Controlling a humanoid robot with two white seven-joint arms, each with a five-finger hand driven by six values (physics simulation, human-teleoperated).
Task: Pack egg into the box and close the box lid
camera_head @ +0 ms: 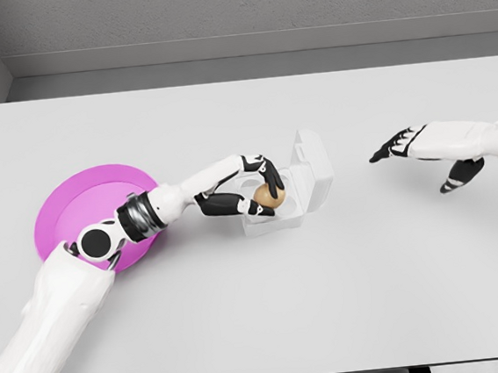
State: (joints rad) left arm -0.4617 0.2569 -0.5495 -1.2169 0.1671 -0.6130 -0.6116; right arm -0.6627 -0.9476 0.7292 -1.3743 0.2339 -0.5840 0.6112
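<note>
Egg (269,195) sits at frame centre, pinched in the left hand (254,190) fingers (273,179) right over the clear box (290,202) — looks like the placing step, w/ release not yet done. Box lid (313,159) stands tilted open toward the upper right. Can't tell if the egg already touches the box floor; nothing else seen inside. Next move, I'd guess: let go, clear the hand, then tip the lid down. Pink plate (75,208) at centre left holds nothing visible, though the arm hides part of it. Right hand (404,145) hovers at right over the desk (331,302) — fingers loosely spread, holding nothing.
</note>
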